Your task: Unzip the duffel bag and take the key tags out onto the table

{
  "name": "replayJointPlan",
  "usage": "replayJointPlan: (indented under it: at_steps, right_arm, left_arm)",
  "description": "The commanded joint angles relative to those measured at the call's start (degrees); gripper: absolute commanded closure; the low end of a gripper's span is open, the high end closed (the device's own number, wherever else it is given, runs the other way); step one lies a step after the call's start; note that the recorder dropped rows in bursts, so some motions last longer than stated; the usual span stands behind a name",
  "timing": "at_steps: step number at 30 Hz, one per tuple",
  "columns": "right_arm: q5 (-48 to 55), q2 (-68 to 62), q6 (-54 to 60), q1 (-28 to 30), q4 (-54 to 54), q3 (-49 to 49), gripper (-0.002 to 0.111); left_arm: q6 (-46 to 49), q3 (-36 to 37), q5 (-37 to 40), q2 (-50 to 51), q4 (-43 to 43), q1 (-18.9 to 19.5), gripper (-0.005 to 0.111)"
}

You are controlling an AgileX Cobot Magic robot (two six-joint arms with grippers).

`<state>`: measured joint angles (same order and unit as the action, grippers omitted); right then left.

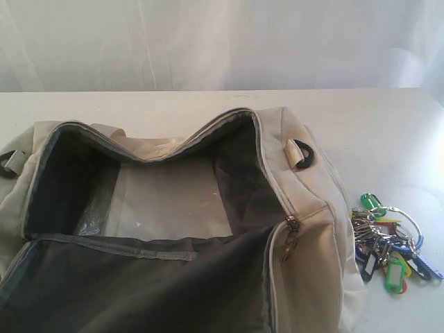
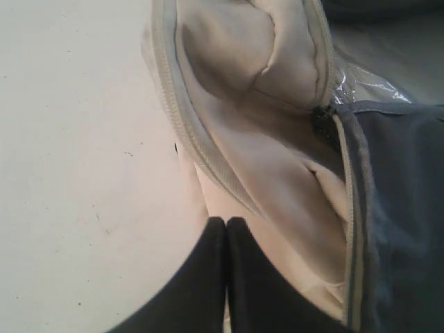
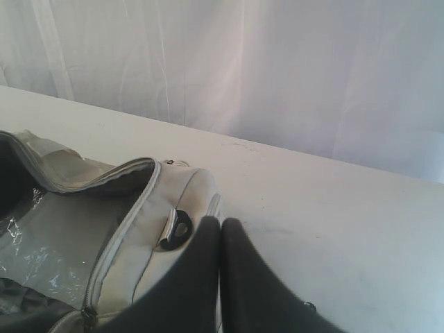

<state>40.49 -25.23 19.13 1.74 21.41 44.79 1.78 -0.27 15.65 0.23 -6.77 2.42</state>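
Observation:
The cream duffel bag (image 1: 312, 229) lies unzipped on the white table (image 1: 208, 104), its dark grey lining and a clear plastic base panel (image 1: 170, 198) showing. The key tags (image 1: 385, 243), green, yellow, blue and red on metal rings, rest on the table right of the bag. Neither gripper shows in the exterior view. In the left wrist view my left gripper (image 2: 226, 222) is shut on the bag's beige end (image 2: 250, 76). In the right wrist view my right gripper (image 3: 220, 223) is shut and empty beside the bag's dark metal ring (image 3: 177, 229).
A white curtain (image 1: 222, 41) hangs behind the table's far edge. A zipper pull (image 1: 290, 239) dangles at the bag's right side. Bare tabletop (image 3: 333, 222) lies past the bag's right end.

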Motion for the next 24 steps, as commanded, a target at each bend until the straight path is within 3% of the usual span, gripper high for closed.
replayJointPlan:
  at_steps: [1,24]
  right_arm:
    - [-0.2,0.4,0.1,0.5,-0.2,-0.3,0.108]
    - [-0.2,0.4,0.1,0.5,-0.2,-0.3,0.108]
  left_arm:
    - [3.8,0.3,-0.6,-0.2,-0.2,0.0,0.107]
    - [2.8,0.3,-1.3,-0.2,3.0,0.0,0.107]
